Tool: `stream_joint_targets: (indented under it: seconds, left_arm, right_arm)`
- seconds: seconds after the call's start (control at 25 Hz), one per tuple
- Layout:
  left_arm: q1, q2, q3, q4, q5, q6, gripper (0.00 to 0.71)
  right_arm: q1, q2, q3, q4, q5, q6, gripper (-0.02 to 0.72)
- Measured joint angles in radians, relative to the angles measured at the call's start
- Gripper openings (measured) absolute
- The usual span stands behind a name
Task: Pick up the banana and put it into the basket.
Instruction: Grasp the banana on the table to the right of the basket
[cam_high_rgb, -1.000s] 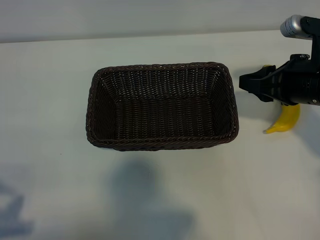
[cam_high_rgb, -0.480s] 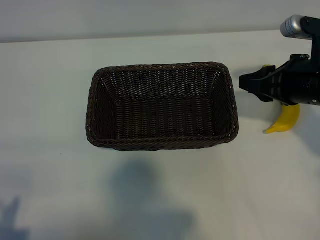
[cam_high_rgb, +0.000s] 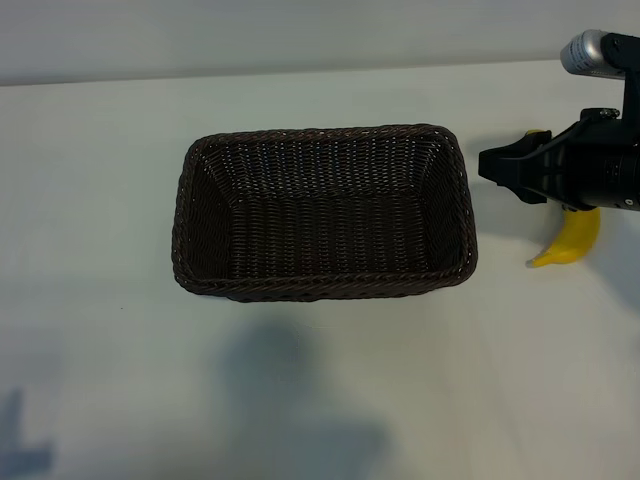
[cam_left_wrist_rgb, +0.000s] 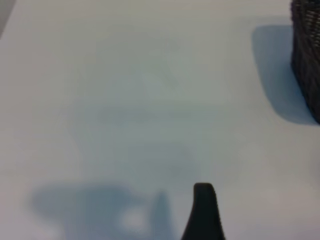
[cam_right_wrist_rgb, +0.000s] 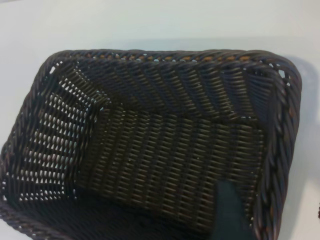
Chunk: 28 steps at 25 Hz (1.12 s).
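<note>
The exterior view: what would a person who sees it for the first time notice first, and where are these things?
The eye goes first to the dark brown wicker basket, empty, in the middle of the white table. Next comes the yellow banana to the basket's right, partly hidden under the black right gripper, which reaches in from the right edge and points toward the basket. The left arm itself is not in this view.

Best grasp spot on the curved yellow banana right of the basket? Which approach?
Grip the curved yellow banana mid-body, probably from above, jaws across its narrow width. It lies flat on the white table, right of the dark brown woven wicker basket and apart from it. Its middle is hidden under the right end effector, so only the tapered ends show; those would likely slip.
</note>
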Motion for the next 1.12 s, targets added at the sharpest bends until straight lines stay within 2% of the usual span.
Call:
stream_joint_targets:
  seconds: [0.28,0.6,0.72,0.8,1.0,1.12]
  left_arm:
    - [0.002,0.000,0.000,0.000,0.000,0.000,0.583]
    - [0.002,0.000,0.000,0.000,0.000,0.000,0.583]
    - [0.002,0.000,0.000,0.000,0.000,0.000,0.583]
    - [0.002,0.000,0.000,0.000,0.000,0.000,0.583]
    - [0.002,0.000,0.000,0.000,0.000,0.000,0.583]
    - [0.002,0.000,0.000,0.000,0.000,0.000,0.583]
  right_arm:
    - [0.000,0.000,-0.001,-0.018,-0.043,-0.022,0.434]
    - [0.000,0.000,-0.056,-0.113,-0.084,-0.025,0.434]
    - [0.000,0.000,-0.074,-0.190,-0.091,-0.015,0.434]
    - [0.000,0.000,-0.090,-0.255,-0.094,0.018,0.437]
    - [0.000,0.033,-0.125,-0.417,-0.115,0.161,0.480]
    - [0.000,0.070,-0.142,-0.544,-0.121,0.274,0.512]
